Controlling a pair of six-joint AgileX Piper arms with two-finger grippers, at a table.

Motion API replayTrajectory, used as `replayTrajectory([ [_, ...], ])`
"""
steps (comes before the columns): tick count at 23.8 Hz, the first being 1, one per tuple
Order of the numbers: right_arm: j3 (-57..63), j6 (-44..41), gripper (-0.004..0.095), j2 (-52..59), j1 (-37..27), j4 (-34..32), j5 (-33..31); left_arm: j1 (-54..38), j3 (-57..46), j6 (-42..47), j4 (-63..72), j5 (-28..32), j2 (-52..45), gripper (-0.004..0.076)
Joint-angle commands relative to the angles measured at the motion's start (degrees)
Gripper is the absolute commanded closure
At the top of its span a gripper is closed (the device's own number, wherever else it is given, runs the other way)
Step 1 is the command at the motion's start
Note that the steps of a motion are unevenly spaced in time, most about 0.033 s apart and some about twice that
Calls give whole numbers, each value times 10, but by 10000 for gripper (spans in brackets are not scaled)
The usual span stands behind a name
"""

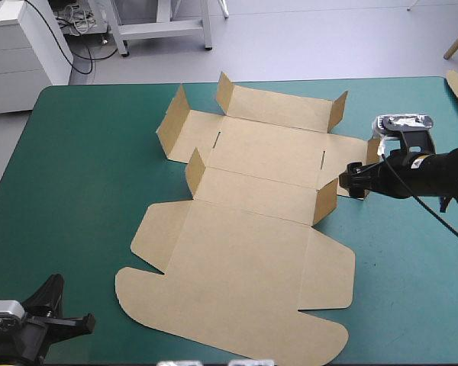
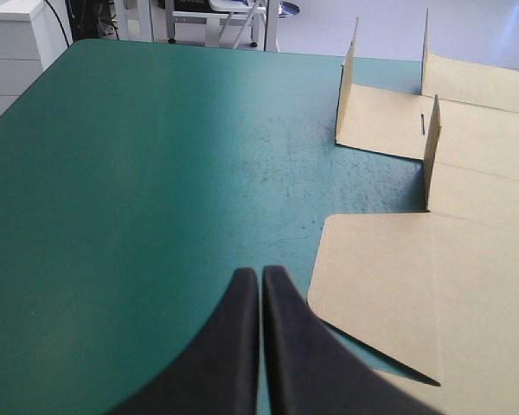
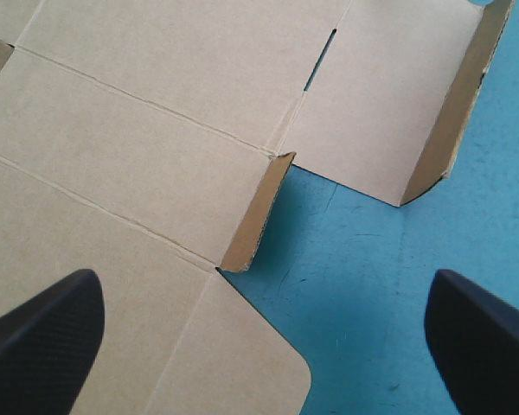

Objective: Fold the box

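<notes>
Brown box (image 1: 237, 252) sits mostly flat mid tabletop (image 1: 76, 168), small flaps up. The right end effector (image 3: 261, 281) is spread wide at its right edge, the left end effector (image 2: 260, 290) is pinched closed, with lots of bare teal-green cover on the left.

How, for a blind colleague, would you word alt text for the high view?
A cut sheet of brown board, the box, lies mostly flat on the teal-green table, some flaps standing up. The right gripper is at its right edge; the left gripper waits at the table's near left corner.
</notes>
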State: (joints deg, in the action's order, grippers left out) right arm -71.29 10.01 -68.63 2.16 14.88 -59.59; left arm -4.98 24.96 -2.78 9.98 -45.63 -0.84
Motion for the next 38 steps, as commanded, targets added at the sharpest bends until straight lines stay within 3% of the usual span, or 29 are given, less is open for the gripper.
replayTrajectory([
  [1,-19,-19,-18,-7,3,4,8,2,13,2,8,45,-6,731],
  [11,-19,-33,-18,-146,3,30,24,2,13,2,8,45,-6,731],
  [20,-19,-12,-17,-240,9,124,50,2,13,2,8,45,-6,731],
  [25,-19,-37,-6,-266,50,79,67,2,13,2,8,45,-6,731],
  [29,-19,-41,65,-269,49,78,58,2,13,2,8,45,-6,731],
  [32,-19,-43,210,-269,49,73,44,2,13,2,8,45,-6,731],
  [34,-19,-46,468,-269,49,61,43,2,13,2,8,45,-6,731],
  [36,-19,-49,868,-269,49,55,45,2,13,2,8,45,-6,731],
  [38,-19,-51,915,-269,49,55,46,2,13,2,8,45,-6,731],
])
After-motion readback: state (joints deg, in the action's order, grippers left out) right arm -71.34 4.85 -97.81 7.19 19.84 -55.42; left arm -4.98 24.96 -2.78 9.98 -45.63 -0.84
